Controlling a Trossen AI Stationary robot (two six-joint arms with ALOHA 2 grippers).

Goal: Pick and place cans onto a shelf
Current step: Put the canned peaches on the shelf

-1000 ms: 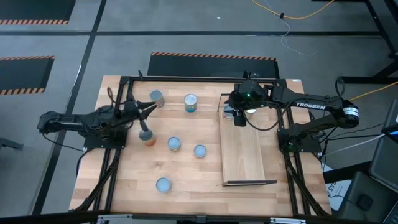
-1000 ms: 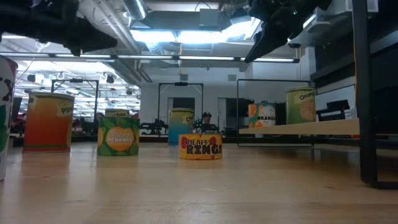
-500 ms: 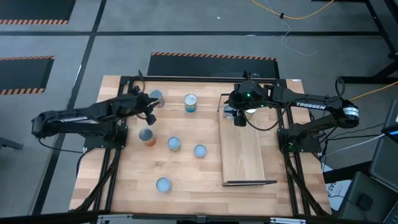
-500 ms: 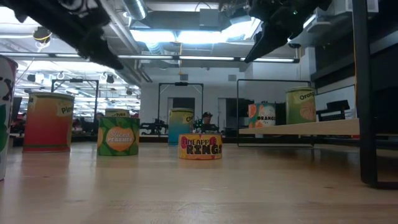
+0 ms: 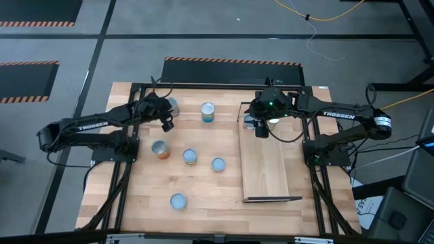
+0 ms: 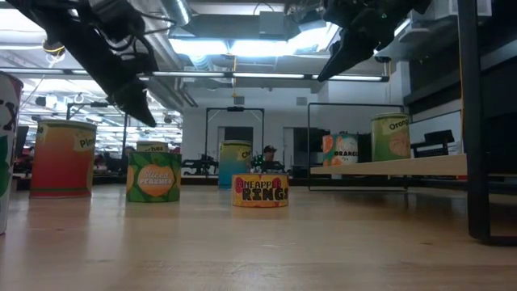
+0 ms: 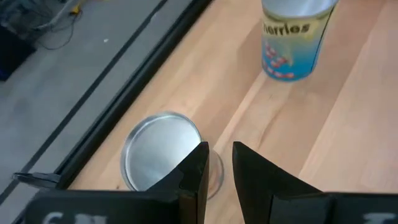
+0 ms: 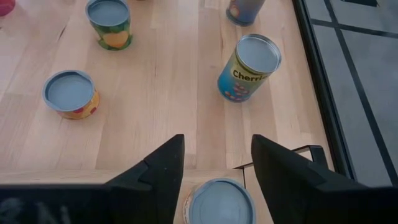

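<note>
Six cans stand loose on the planked table (image 5: pixel 135 203) to the left of the shelf (image 5: pixel 266 169), and at least one more, an orange-labelled can (image 6: pixel 391 136), already stands on the shelf's far end; the rest of the board is bare. The left gripper (image 5: pixel 165 122) hangs in the air just beside the silvery-topped can (image 5: pixel 170 106) nearest the table's far-left edge, with the cherry can (image 5: pixel 207 112) a little to its right. In the left wrist view its two dark fingers (image 7: pixel 196 171) stand only narrowly apart with nothing between them, and the silvery lid sits partly behind one fingertip, so the gripper is empty and not lined up around the can. The right gripper (image 5: pixel 262 128) hovers over the shelf's far end, its fingers about half open and holding nothing, directly above a blue-lidded can (image 8: pixel 219 202) that sits near the shelf's corner; it looks to be waiting or has just let go. The step in hand appears to be the left arm's approach to its next pick. That move calls for opening the fingers wider than the can, centring them over the lid, then descending so they straddle the sides before closing. The orange-red can (image 5: pixel 160 150), the two blue-topped cans (image 5: pixel 190 157) in the middle and the near one (image 5: pixel 178 200) remain to be moved afterwards.
</note>
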